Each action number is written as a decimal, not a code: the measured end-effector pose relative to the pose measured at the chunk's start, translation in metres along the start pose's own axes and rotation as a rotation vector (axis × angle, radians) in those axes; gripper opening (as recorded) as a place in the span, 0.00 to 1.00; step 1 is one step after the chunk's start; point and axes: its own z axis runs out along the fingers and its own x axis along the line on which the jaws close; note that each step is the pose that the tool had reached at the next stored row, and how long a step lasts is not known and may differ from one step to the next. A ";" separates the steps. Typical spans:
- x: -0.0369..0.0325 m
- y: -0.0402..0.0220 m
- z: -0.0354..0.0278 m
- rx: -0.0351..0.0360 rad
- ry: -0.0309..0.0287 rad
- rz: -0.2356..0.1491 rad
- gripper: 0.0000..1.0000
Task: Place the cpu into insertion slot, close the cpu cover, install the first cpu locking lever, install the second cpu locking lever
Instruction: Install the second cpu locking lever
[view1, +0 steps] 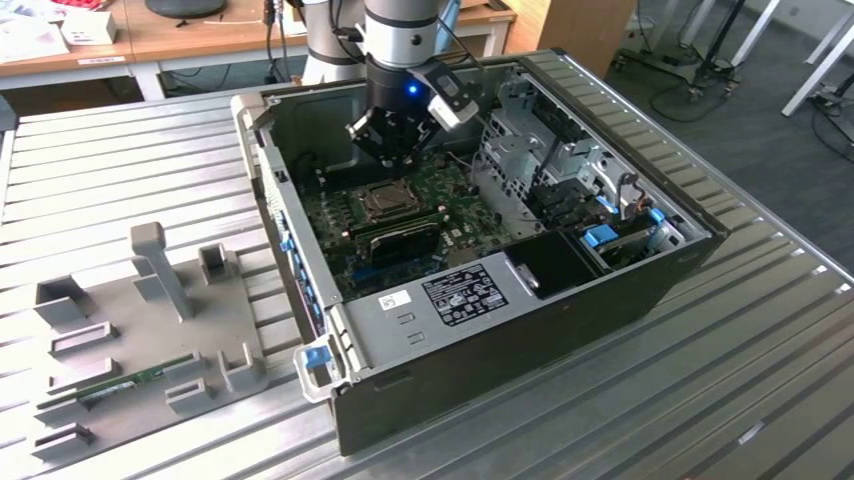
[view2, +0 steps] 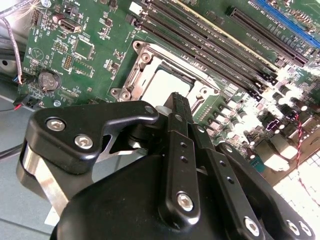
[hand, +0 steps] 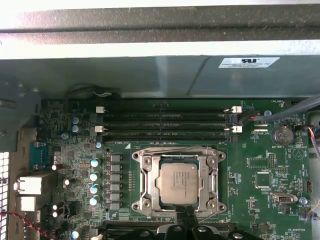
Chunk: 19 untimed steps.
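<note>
1 cpu (hand: 179, 182) under cpu cover (hand: 148, 172)

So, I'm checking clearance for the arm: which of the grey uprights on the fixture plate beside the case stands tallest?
The slim post near the back edge of the fixture plate in the exterior view; every other upright there is a low bracket.

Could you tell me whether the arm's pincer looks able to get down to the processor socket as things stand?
Probably yes. The pincer hangs inside the open case, just beside the socket, and nothing lies between them; the chip and metal frame already sit in place.
</note>
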 end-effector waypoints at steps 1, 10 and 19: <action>0.0000 -0.0003 -0.0001 0.0001 0.0001 0.000 0.10; 0.0000 -0.0023 -0.0001 0.0001 0.0000 0.000 0.10; 0.0000 -0.0051 -0.0002 0.0001 0.0000 0.000 0.10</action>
